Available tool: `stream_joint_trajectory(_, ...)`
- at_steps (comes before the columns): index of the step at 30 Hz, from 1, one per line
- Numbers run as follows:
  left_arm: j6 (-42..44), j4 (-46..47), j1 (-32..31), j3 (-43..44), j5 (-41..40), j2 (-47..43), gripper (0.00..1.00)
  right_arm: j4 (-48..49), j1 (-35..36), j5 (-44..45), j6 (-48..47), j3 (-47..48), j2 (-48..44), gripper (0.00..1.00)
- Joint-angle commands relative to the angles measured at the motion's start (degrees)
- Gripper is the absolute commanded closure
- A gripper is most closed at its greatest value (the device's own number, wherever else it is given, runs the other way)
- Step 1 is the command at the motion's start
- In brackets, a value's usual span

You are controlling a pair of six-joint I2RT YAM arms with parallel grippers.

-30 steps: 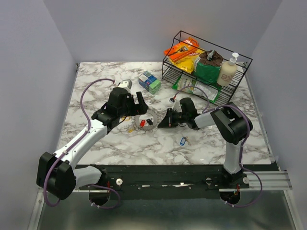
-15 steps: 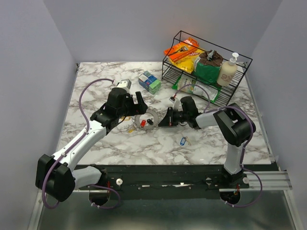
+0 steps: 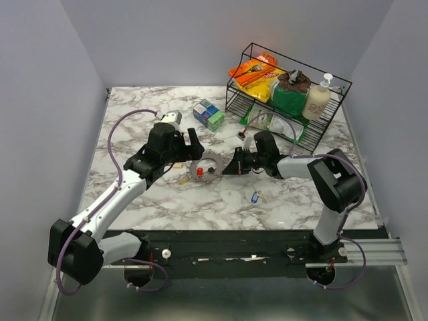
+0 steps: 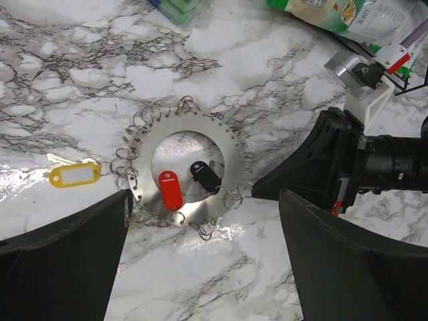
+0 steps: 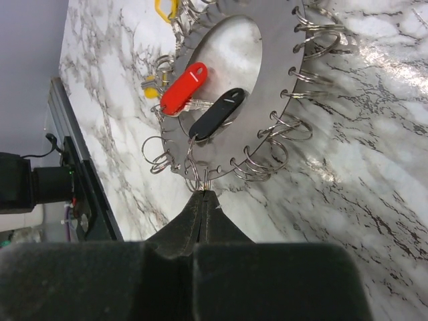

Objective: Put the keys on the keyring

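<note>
black wire rack (image 3: 299, 64) at the marble table's (image 3: 134, 114) far right corner held orange snack packets (image 3: 253, 70), a green bag (image 3: 289, 99) and a pump bottle (image 3: 317, 99). left gripper (image 3: 192, 150) hung wide open over the flat silvery keyring (image 4: 227, 144). right gripper (image 5: 202, 200) reached in low, closed tight, tips at one rim loop. five keys: red-headed key (image 4: 170, 189) and black-headed key (image 4: 206, 176) inside the keyring's hole, two yellow-headed keys (image 4: 73, 176) beside it, blue-headed key (image 3: 255, 197) well apart.

Red key (image 4: 170, 189) and black key (image 4: 206, 176) lie inside the keyring (image 4: 231, 148).
</note>
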Motion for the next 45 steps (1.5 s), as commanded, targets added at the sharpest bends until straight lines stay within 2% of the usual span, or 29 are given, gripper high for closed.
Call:
stream_joint_trajectory(1, 1.87, -0.34, -0.11, 1.12, -1.42, -1.73, 0.01, -3.52, -0.12, -0.53, -4.66, 1.45, -4.32, 0.99)
stream_joint_trajectory(14, 4.24, 2.39, -0.11, -0.20, 3.94, -4.36, 0.01, -7.30, -0.03, -2.37, -8.62, 2.42, -10.13, 0.99)
stream_joint_trajectory(30, 8.02, 9.15, -0.11, -3.19, 18.44, -10.07, 0.01, -11.87, 1.11, -9.57, -15.56, 4.44, -16.72, 0.99)
stream_joint_trajectory(36, 7.93, 12.84, -0.20, -4.86, 22.75, -11.57, 0.01, -14.24, 1.90, -12.92, -18.90, 5.67, -16.90, 0.99)
stream_joint_trajectory(45, 7.58, 15.04, -0.29, -6.61, 24.77, -11.14, 0.02, -16.53, 2.17, -14.67, -21.54, 5.85, -16.38, 0.99)
